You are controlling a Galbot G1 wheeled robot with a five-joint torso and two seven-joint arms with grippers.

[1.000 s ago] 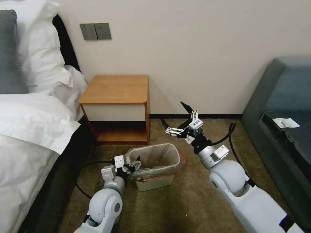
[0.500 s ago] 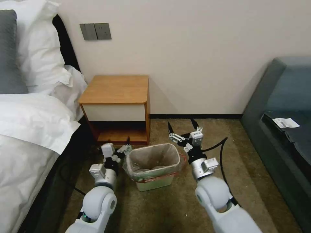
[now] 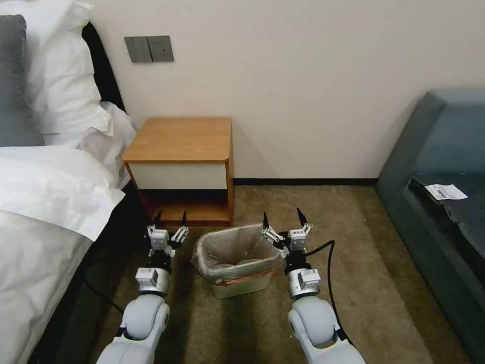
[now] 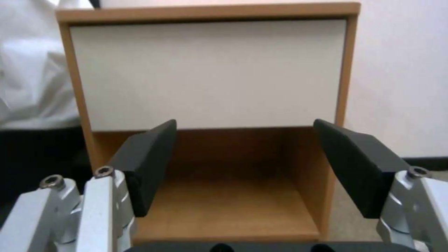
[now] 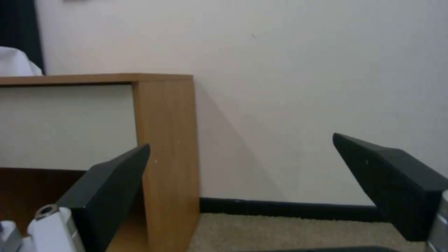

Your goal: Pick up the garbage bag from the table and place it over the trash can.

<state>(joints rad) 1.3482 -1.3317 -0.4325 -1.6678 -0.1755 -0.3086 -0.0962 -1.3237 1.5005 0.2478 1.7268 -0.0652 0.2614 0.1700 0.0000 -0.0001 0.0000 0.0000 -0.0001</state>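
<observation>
The garbage bag (image 3: 237, 253), crinkly clear plastic with a red band, lines the pale trash can (image 3: 238, 287) and folds over its rim on the carpet. The table (image 3: 182, 139), a wooden nightstand, stands behind the can against the wall, its top bare. My left gripper (image 3: 170, 218) stands open to the left of the can, pointing at the nightstand's lower shelf (image 4: 224, 206). My right gripper (image 3: 282, 218) stands open just right of the can's far corner. Nothing is between either pair of fingers (image 4: 145, 164) (image 5: 112, 189).
A bed with white sheets (image 3: 45, 192) and pillows lies to the left. A dark grey sofa (image 3: 444, 202) with a paper slip stands at the right. Olive carpet (image 3: 374, 283) lies open around the can. A black cable (image 3: 328, 273) loops by the right arm.
Both arms have drawn back from the bag's rim. The left gripper rose from beside the rim and swung toward the nightstand; the right lowered and came in beside the can.
</observation>
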